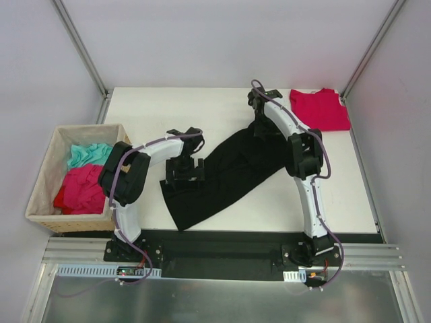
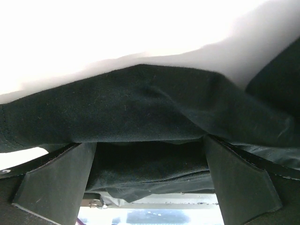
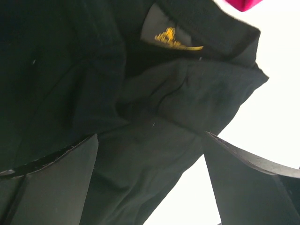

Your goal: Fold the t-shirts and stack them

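The black t-shirt [image 1: 225, 175] lies crumpled in a diagonal strip across the table, from near left to far right. My left gripper [image 1: 184, 175] is down at its near-left edge. In the left wrist view the gripper [image 2: 150, 157] is open, both fingers [image 2: 56, 183] wide apart, with a fold of black cloth [image 2: 140, 108] lying between them. My right gripper [image 1: 264, 126] is at the shirt's far end. It [image 3: 152, 140] is open over the collar area, near a yellow neck label [image 3: 171, 37]. A folded red t-shirt [image 1: 320, 109] lies at the far right corner.
A woven tan basket [image 1: 42, 192] stands off the table's left side and holds teal cloth [image 1: 87, 155] and pink-red cloth [image 1: 82, 190]. The white table [image 1: 337, 195] ends at a black rail along the near edge. Slanted frame posts rise at the back corners.
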`<state>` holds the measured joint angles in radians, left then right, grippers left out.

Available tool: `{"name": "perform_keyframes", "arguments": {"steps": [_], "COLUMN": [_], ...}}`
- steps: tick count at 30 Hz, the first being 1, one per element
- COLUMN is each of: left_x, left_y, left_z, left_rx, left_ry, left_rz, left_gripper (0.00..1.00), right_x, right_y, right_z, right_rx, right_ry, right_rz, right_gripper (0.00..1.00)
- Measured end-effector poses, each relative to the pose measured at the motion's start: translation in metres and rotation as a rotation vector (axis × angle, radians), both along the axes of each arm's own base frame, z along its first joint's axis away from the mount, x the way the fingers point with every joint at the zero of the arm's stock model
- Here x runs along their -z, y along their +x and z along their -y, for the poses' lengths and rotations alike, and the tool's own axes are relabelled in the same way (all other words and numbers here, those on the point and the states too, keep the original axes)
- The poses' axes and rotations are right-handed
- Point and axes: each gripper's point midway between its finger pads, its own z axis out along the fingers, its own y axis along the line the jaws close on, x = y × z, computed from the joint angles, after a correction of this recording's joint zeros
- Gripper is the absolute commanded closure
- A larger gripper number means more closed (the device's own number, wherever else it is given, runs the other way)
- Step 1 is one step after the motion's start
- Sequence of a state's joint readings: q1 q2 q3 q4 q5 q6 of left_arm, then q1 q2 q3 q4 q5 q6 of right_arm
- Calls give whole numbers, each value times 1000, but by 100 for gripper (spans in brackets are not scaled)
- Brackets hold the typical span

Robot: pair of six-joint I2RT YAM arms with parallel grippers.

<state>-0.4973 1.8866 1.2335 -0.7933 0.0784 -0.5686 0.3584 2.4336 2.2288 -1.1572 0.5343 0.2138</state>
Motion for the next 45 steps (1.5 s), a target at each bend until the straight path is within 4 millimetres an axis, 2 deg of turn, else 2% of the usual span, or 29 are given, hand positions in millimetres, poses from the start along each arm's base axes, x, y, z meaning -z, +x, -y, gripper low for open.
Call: {"name": "perform_keyframes", "arguments": {"steps": [3, 5, 7, 9, 12, 15, 18, 20, 22, 26, 29, 32, 36, 40, 42, 45], "left_x": [-1, -2, -7, -15, -27, -37, -43, -50, -62, -107, -140, -160, -165, -159, -154, -144], "left_y": [-4, -2, 5, 16, 31, 35, 39, 46, 57, 96, 115, 119, 118, 114, 112, 107], "left_z": [9, 10, 10, 11, 10, 3, -8, -18, -28, -56, -82, -111, -137, -152, -155, -155], "left_rx": [23, 27, 30, 33, 29, 18, 4, -6, -30, -116, -178, -238, -294, -321, -320, -312], "left_ry": [-1, 1, 13, 23, 22, 25, 49, 69, 78, 66, 68, 95, 126, 145, 151, 155], "left_rz": [4, 14, 37, 73, 133, 160, 177, 197, 231, 371, 472, 530, 534, 512, 498, 476], "left_gripper": [1, 1, 1, 1, 1, 1, 1, 1, 1, 1, 1, 1, 1, 1, 1, 1], "right_x": [2, 1, -9, -30, -83, -131, -151, -146, -131, -103, -98, -97, -88, -63, -46, -28], "right_y": [-2, -16, -31, -44, -53, -60, -71, -82, -101, -148, -177, -196, -221, -258, -278, -296], "right_z": [-4, -1, 1, 0, -13, -30, -56, -80, -105, -150, -179, -200, -234, -270, -279, -285], "right_rx": [-27, -46, -72, -99, -145, -199, -282, -353, -432, -586, -685, -754, -849, -960, -1008, -1046], "right_ry": [-9, -27, -35, -20, 39, 83, 127, 164, 190, 221, 249, 267, 279, 263, 242, 212], "right_rz": [6, -9, 2, 31, 147, 267, 302, 281, 237, 132, 98, 80, 44, -23, -75, -128], "right_gripper": [3, 3, 3, 3, 3, 3, 3, 3, 3, 3, 3, 3, 3, 3, 3, 3]}}
